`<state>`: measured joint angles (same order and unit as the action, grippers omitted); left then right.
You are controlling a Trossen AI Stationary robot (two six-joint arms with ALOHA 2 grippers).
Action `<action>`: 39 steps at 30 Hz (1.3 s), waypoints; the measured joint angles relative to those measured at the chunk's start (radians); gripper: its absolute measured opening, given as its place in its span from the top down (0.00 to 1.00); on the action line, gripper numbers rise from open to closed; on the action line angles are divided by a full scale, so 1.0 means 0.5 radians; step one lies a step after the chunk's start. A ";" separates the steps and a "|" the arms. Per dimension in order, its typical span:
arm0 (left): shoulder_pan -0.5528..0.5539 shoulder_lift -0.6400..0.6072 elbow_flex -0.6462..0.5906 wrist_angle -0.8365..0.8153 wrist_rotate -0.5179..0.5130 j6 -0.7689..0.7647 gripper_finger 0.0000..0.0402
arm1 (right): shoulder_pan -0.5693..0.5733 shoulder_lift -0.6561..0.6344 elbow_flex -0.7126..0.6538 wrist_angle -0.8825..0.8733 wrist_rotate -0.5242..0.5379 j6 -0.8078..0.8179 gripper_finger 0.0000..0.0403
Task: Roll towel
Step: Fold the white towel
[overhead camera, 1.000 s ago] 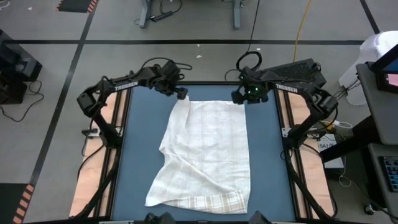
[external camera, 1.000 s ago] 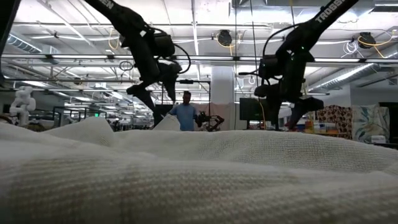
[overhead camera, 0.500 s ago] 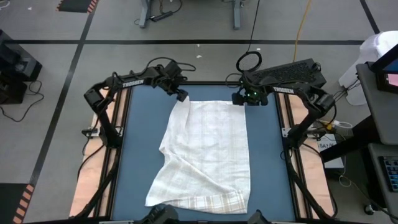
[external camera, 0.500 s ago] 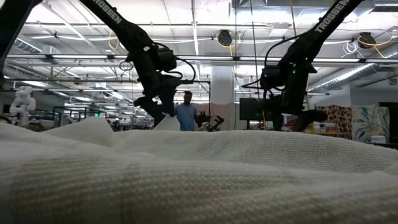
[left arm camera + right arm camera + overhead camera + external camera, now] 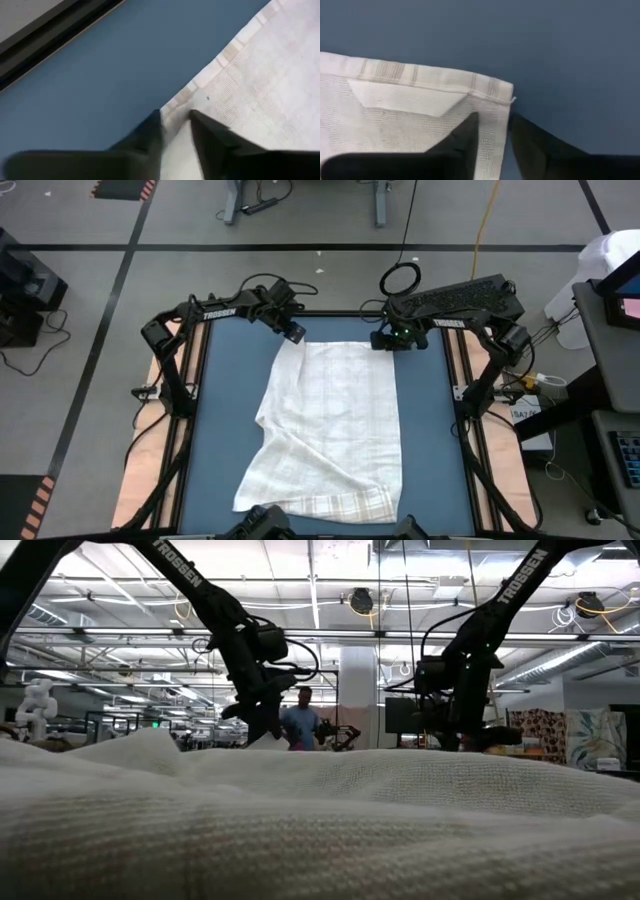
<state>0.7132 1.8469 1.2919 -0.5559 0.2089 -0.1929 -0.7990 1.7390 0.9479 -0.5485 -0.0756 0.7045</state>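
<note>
Now lying spread on blue table: towel, far corners between fingers of left gripper and right gripper, fingers still closing on cloth.

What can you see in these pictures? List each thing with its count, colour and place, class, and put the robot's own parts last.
towel: one, white with faint plaid, spread wrinkled down the middle of the mat.
mat: one, blue, covering the table top.
person: one, blue top, far back in the room.
left gripper: one, dark, closing on the towel's far left corner.
right gripper: one, dark, closing on the towel's far right corner.
</note>
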 joint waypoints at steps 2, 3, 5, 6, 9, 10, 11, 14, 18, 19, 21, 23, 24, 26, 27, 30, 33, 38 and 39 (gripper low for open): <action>0.002 0.000 0.000 -0.001 0.001 0.029 0.89 | 0.000 0.001 0.000 0.018 -0.009 -0.027 0.86; 0.003 0.000 0.000 -0.001 0.000 0.041 0.94 | 0.001 0.002 0.000 0.026 -0.013 -0.037 0.91; 0.005 0.000 0.000 -0.003 0.000 0.048 0.97 | 0.001 0.002 0.000 0.036 -0.017 -0.065 0.97; 0.005 0.000 0.000 -0.008 0.000 0.048 0.96 | 0.002 0.002 0.000 0.035 -0.016 -0.074 0.98; 0.009 -0.018 0.000 -0.056 0.000 0.040 0.96 | 0.001 -0.015 -0.001 0.015 -0.017 -0.090 0.97; 0.010 -0.039 0.000 -0.086 0.000 0.039 0.97 | 0.001 -0.033 -0.005 0.006 -0.008 -0.112 0.98; 0.011 -0.067 -0.001 -0.105 0.000 0.039 0.97 | 0.001 -0.056 -0.007 -0.007 -0.003 -0.127 0.99; 0.014 -0.166 0.000 -0.143 -0.002 0.048 0.98 | -0.002 -0.165 -0.008 0.014 0.002 -0.160 0.99; 0.031 -0.310 0.000 -0.122 -0.075 0.094 0.98 | -0.023 -0.308 -0.007 0.131 0.019 -0.229 1.00; 0.042 -0.340 0.000 -0.104 -0.101 0.102 0.98 | -0.030 -0.345 -0.007 0.163 0.042 -0.228 1.00; 0.075 -0.389 0.001 -0.083 -0.158 0.105 0.98 | -0.039 -0.393 0.018 0.186 0.115 -0.209 1.00; 0.106 -0.433 0.000 -0.032 -0.221 0.109 0.98 | -0.057 -0.412 0.061 0.201 0.195 -0.246 1.00; 0.126 -0.460 0.001 -0.002 -0.236 0.132 0.98 | -0.064 -0.419 0.089 0.187 0.220 -0.302 1.00; 0.156 -0.525 0.000 0.075 -0.256 0.198 0.98 | -0.066 -0.423 0.178 0.202 0.266 -0.423 1.00; 0.166 -0.558 0.000 0.133 -0.259 0.237 0.98 | -0.066 -0.423 0.225 0.209 0.279 -0.477 1.00; 0.195 -0.661 0.001 0.271 -0.266 0.311 0.98 | -0.063 -0.424 0.382 0.196 0.341 -0.621 1.00; 0.224 -0.765 0.002 0.365 -0.270 0.298 0.98 | -0.053 -0.424 0.564 0.175 0.377 -0.750 1.00; 0.293 -0.793 -0.007 0.344 -0.319 0.311 0.98 | -0.064 -0.419 0.688 0.099 0.527 -0.837 1.00; 0.305 -0.769 -0.014 0.328 -0.318 0.314 0.98 | -0.075 -0.414 0.672 0.087 0.525 -0.829 1.00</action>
<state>0.8658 1.4626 1.2848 -0.3920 0.0497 -0.0361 -0.8365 1.5319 1.2841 -0.5049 0.1870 0.2902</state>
